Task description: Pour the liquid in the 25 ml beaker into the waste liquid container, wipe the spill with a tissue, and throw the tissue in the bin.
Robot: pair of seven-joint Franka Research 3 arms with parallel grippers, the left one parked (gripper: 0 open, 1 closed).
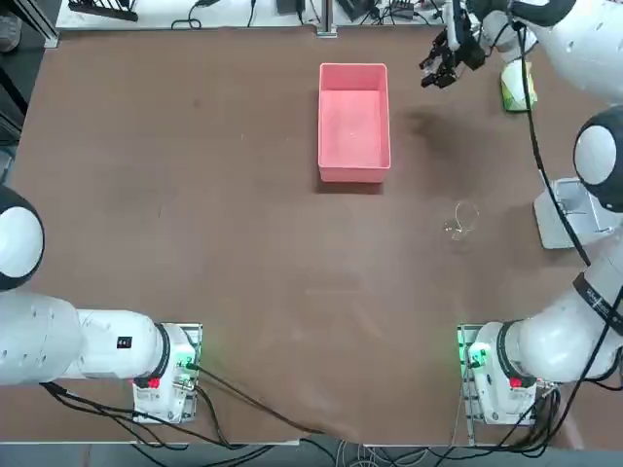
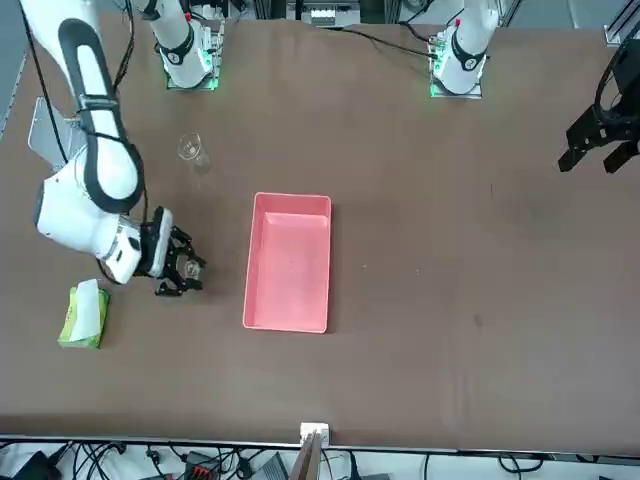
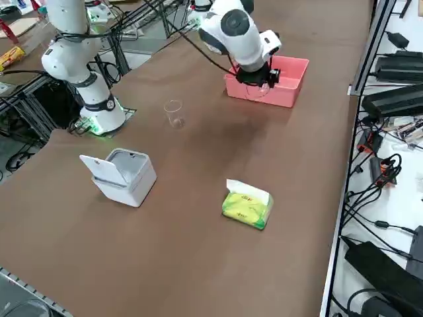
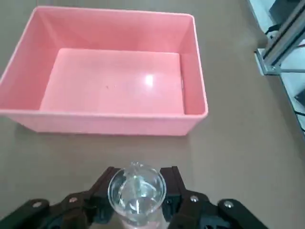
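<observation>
The gripper (image 4: 137, 202) clasps the small beaker (image 4: 137, 191) low in frame, seemingly upright; carry it level over the pink tray (image 4: 195, 71) before tipping.

The right gripper (image 4: 137, 202), closed around the 25 ml beaker (image 4: 137, 192), hangs above bare table (image 1: 195, 224) just beside the waste liquid container (image 1: 353, 122), on its right-arm side; nothing stands between them, and the tray's low walls are the only edge in the way. The tray's inside is open from above. Behind the gripper, the yellow-green tissue pack (image 1: 518, 86) lies near the table's right edge. The larger glass beaker (image 1: 464, 220) stands alone nearer the arm bases, well apart from the tray. The bin (image 3: 123, 175), lid raised, sits at the right edge. The table's left half lies open.
</observation>
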